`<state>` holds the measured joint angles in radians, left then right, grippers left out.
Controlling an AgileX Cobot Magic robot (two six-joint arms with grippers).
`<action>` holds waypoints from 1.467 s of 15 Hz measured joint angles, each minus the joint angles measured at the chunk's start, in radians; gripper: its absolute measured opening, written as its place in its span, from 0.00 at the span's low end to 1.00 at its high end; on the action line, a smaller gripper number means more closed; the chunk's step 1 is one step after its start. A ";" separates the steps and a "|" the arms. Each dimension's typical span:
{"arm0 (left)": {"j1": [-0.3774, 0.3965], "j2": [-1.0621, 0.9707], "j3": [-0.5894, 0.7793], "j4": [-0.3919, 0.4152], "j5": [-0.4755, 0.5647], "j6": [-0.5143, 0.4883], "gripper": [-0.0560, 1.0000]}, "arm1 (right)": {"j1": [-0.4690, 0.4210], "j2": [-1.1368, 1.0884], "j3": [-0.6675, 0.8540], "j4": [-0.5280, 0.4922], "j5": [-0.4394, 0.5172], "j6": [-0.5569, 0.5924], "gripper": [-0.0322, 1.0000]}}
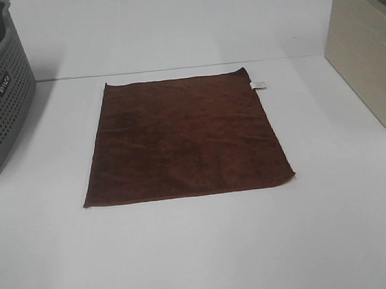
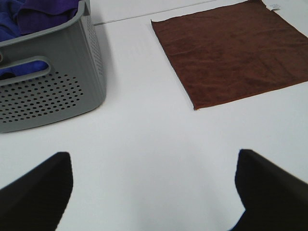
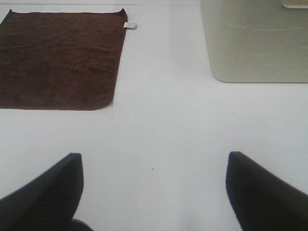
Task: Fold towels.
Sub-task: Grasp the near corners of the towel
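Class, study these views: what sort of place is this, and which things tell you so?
Probably a laundry-folding test bench, not a home: a white table holds a brown towel spread flat, a grey perforated basket of purple cloths, and a beige bin.

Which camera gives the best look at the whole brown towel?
Exterior high view: the towel lies flat with all four corners in frame. Both wrist views cut one side off at the picture's edge.
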<state>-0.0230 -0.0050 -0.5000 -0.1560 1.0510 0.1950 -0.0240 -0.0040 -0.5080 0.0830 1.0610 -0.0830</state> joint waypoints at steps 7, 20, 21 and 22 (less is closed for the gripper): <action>0.000 0.000 0.000 0.000 0.000 0.000 0.86 | 0.000 0.000 0.000 0.000 0.000 0.000 0.79; 0.000 0.000 0.000 0.000 0.000 0.000 0.86 | 0.000 0.000 0.000 0.000 0.000 0.000 0.79; 0.000 0.000 0.000 0.000 0.000 0.000 0.86 | 0.000 0.000 0.000 0.000 0.000 0.000 0.79; 0.000 0.000 0.000 0.000 0.000 0.000 0.86 | 0.000 0.000 0.000 0.000 0.000 0.000 0.79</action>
<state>-0.0230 -0.0050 -0.5000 -0.1560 1.0510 0.1950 -0.0240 -0.0040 -0.5080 0.0830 1.0610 -0.0830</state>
